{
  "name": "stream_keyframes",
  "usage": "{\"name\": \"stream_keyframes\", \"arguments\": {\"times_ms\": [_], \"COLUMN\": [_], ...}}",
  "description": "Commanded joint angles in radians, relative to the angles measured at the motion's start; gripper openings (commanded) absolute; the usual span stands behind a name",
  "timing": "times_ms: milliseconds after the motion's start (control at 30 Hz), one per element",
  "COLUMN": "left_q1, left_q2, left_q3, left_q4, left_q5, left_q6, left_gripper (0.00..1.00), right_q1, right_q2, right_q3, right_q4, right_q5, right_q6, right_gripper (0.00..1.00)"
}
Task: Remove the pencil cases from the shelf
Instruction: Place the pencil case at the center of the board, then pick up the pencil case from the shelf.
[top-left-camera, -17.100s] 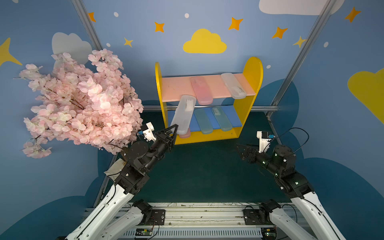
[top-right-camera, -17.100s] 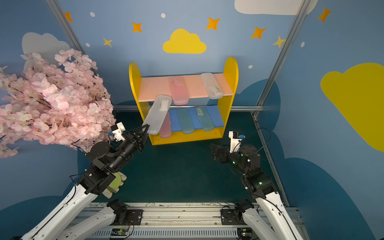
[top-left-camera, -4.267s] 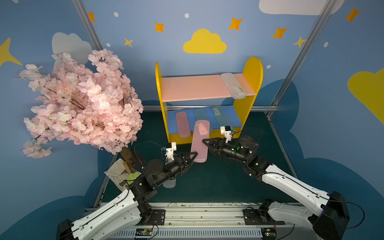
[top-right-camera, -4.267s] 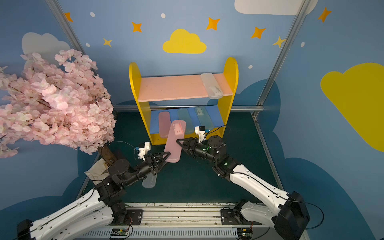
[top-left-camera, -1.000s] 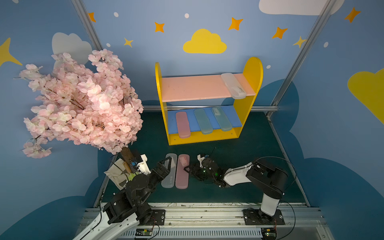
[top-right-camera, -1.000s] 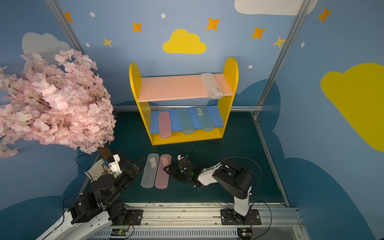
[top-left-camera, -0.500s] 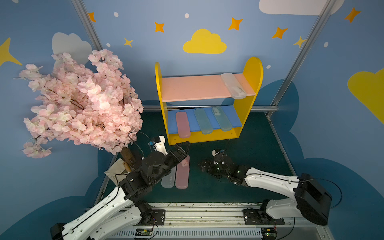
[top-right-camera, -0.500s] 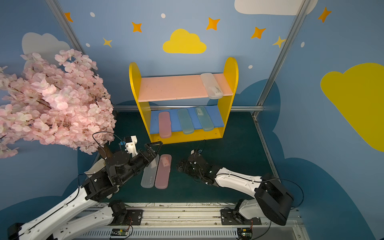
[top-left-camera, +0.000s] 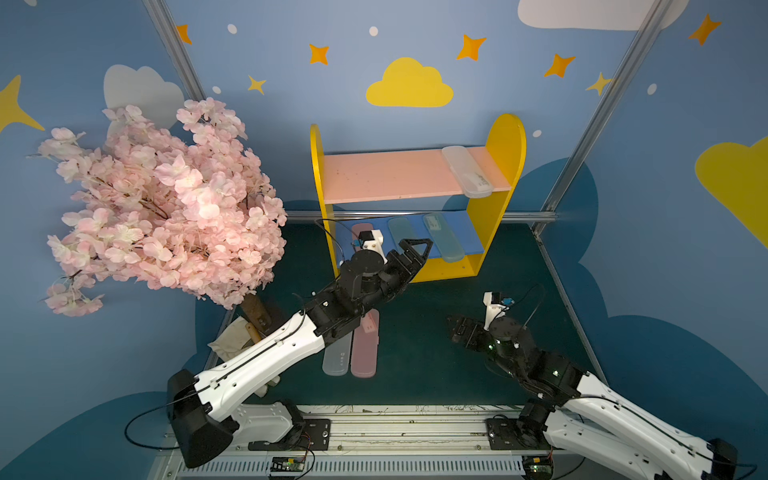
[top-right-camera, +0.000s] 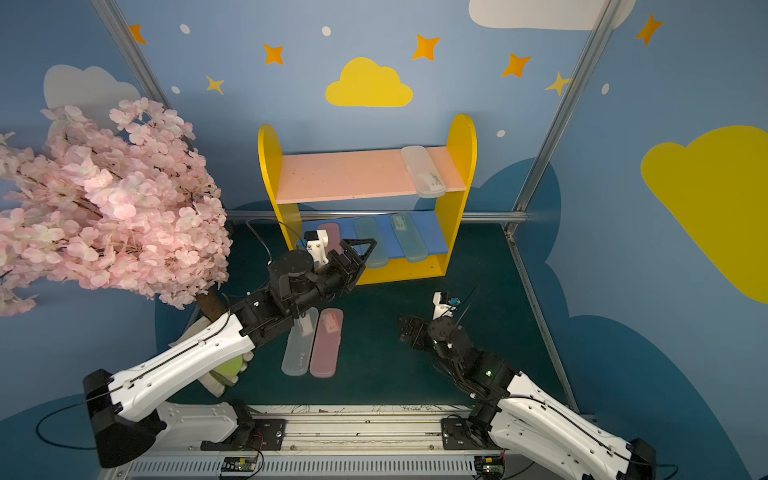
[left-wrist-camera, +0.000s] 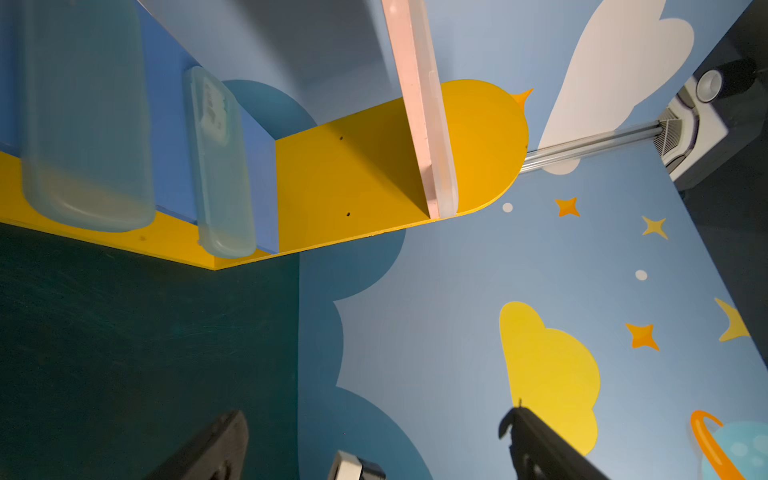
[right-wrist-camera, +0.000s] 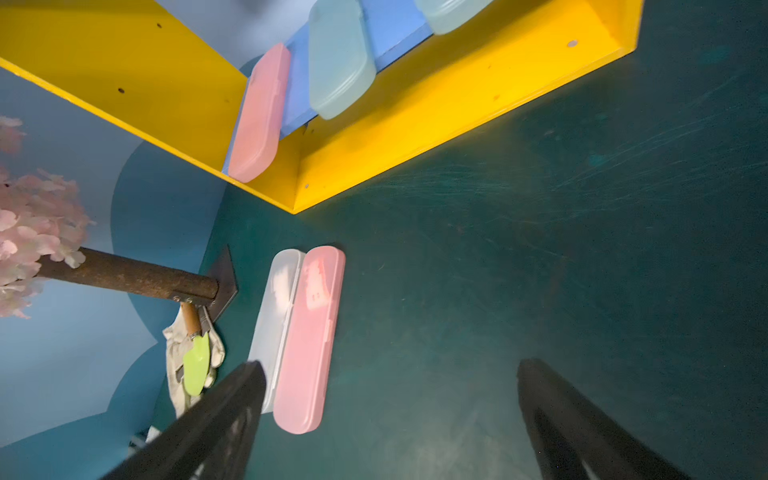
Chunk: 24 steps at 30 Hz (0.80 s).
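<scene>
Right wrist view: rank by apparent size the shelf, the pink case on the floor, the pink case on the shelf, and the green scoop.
1. shelf, though part of it is cut off
2. pink case on the floor
3. pink case on the shelf: it sits farther from the camera, so its true size may match the floor one
4. green scoop

Yellow-sided shelf (top-left-camera: 505, 166) stands upright at centre frame in both top views. On its pink upper board (top-left-camera: 390, 174), far right, lies the frosted clear case (top-left-camera: 467, 171). On the blue lower board (top-left-camera: 471, 241): the shelf pink case (top-left-camera: 361, 228), half hidden, and two teal cases (top-left-camera: 442, 243). Lower centre, the loose clear case (top-left-camera: 337, 361) and loose pink case (top-left-camera: 365, 353) lie flat, side by side, touching.
</scene>
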Motion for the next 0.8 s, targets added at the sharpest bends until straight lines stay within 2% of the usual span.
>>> {"name": "stream_keyframes", "arguments": {"times_ms": [0,200,400,767], "left_q1": [0.001,0.009,0.027,0.067], "left_q2": [0.076,0.248,0.416,0.734], "left_q3": [0.08,0.261,0.42,0.838], "left_q4": [0.08,0.087,0.147,0.083], "left_q5": [0.006,-0.012,0.012,0.141], "left_q6": [-0.069,-0.134,-0.21,-0.278], "left_gripper": [1.0,0.99,0.94,0.8], "right_q1": [-0.011,-0.015,-0.016,-0.017], "right_q2": [-0.081,-0.19,-0.238,-0.277], "right_q3": [-0.03,-0.038,-0.043,-0.052], "right_q4": [-0.07,-0.115,-0.134,-0.149], "right_q5": [0.102,0.157,0.17,0.182], "right_q6": [-0.042,-0.063,-0.065,-0.052], "right_gripper": [0.99,0.99,0.99,0.99]}}
